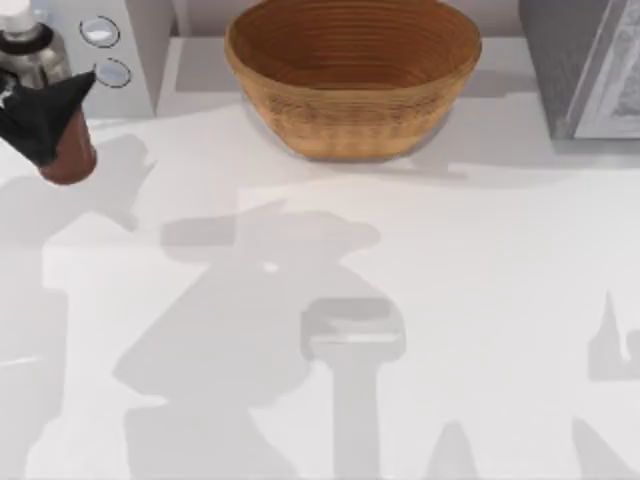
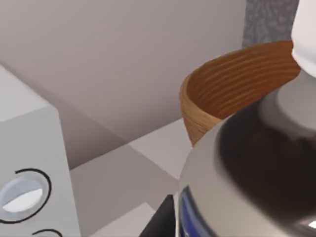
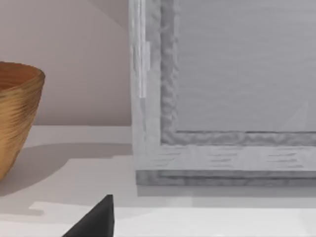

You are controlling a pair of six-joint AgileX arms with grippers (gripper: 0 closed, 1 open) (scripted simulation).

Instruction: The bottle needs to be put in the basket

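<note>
At the top view's far left, my left gripper (image 1: 45, 118) is shut on the bottle (image 1: 70, 155). The bottle is tilted, with its reddish-brown base nearest the table's middle and its grey label and white cap toward the back left corner. In the left wrist view the bottle (image 2: 247, 168) looms close, and the basket (image 2: 227, 94) lies beyond it. The basket (image 1: 352, 75), a wide tan woven bowl, stands at the back centre, well to the right of the bottle. My right gripper (image 3: 98, 221), parked, shows as a dark tip with the basket (image 3: 17, 113) off to one side.
A white appliance (image 1: 110, 45) with round dials stands at the back left, right behind the bottle. A grey framed box (image 1: 585, 65) occupies the back right corner. Arm shadows fall across the white table (image 1: 480, 300).
</note>
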